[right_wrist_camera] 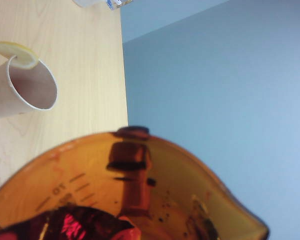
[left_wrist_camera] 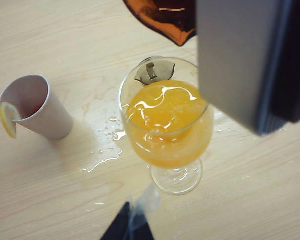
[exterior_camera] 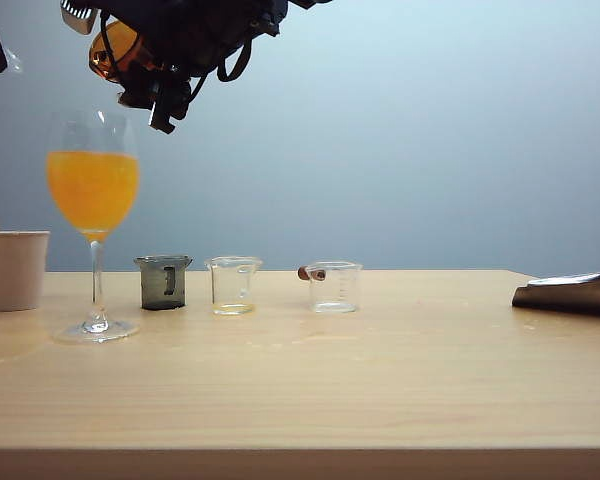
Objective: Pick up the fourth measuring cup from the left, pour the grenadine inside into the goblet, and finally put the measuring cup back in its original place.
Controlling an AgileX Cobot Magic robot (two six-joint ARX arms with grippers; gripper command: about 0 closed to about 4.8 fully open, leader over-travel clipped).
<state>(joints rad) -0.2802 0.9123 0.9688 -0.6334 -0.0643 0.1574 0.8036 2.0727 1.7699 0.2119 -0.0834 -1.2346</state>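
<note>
At the upper left of the exterior view, the fourth measuring cup (exterior_camera: pixel 115 50) is gripped by the right hand (exterior_camera: pixel 152 72) and held tilted above the goblet (exterior_camera: pixel 93 190), which stands on the bench (exterior_camera: pixel 380 370) at left. Grenadine (right_wrist_camera: pixel 85 225) is seen inside the cup. The left hand (left_wrist_camera: pixel 127 227) is barely visible at the view's upper left edge; its state cannot be told.

It looks like a lab or test bench staged as a drinks counter. A bare pale wooden table (exterior_camera: pixel 380 380) fills the lower frame before a plain grey-blue backdrop (exterior_camera: pixel 430 130). On its left stand small graduated measuring cups (exterior_camera: pixel 233 285), a goblet (exterior_camera: pixel 93 200) of orange juice and a white paper cup (exterior_camera: pixel 15 268) with a lemon slice.
</note>
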